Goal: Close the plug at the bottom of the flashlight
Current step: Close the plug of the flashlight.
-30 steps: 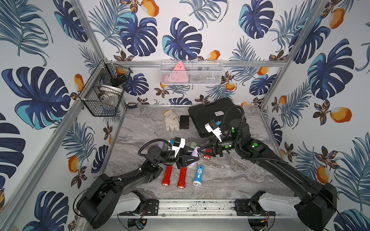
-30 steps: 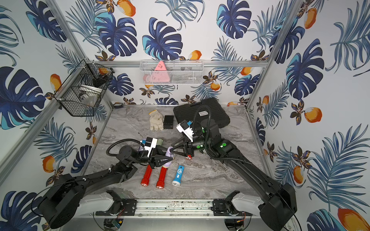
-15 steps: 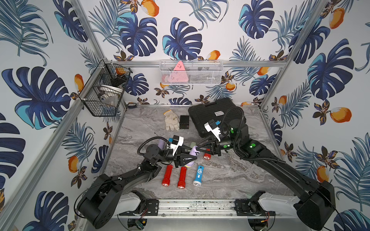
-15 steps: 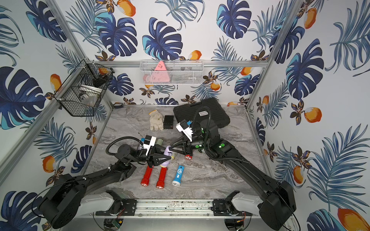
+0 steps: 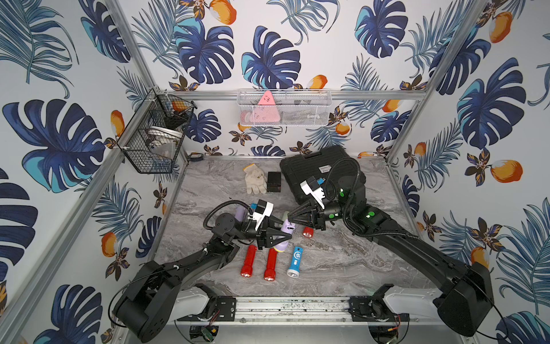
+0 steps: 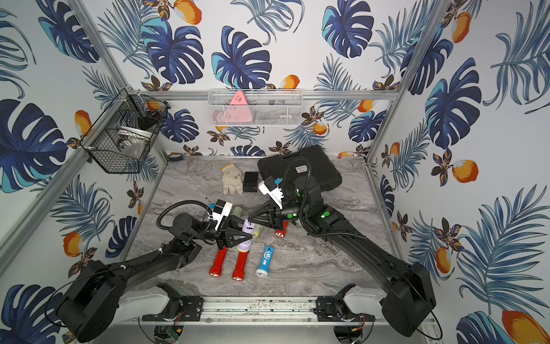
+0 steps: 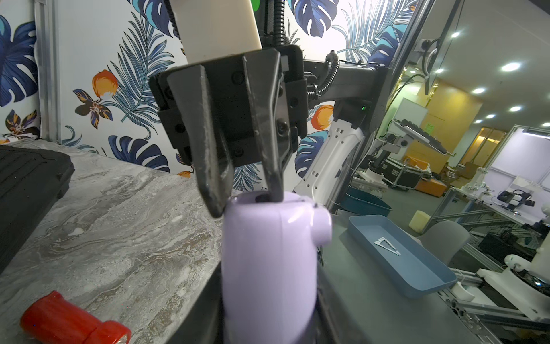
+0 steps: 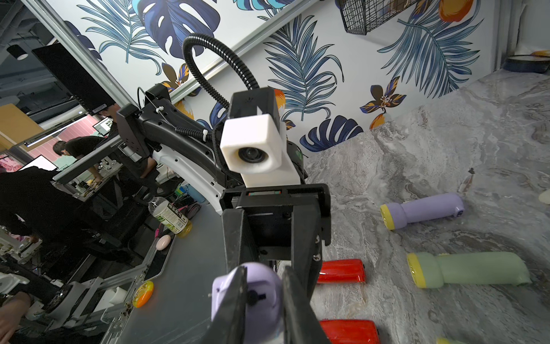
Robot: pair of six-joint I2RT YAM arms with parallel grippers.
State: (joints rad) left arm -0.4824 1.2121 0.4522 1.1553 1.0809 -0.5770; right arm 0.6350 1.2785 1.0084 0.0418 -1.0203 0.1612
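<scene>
Left wrist view, my left end effector (image 7: 265, 315) clamped on purple flashlight (image 7: 268, 253), right end effector (image 7: 247, 205) slightly apart at its plug (image 8: 255, 297)

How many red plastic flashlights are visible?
3. One red flashlight and a second lie parallel beside the blue flashlight; a third red flashlight shows under the right gripper. Arms may hide more.

The left arm (image 5: 190, 265) and right arm (image 5: 416, 247) were black. White camera blocks (image 5: 263, 208) sat just behind the left gripper (image 5: 284, 236) and right gripper (image 5: 293, 220), trailing ribbed black cables (image 8: 188, 59). Green dots (image 5: 370, 213) lay further back.
</scene>
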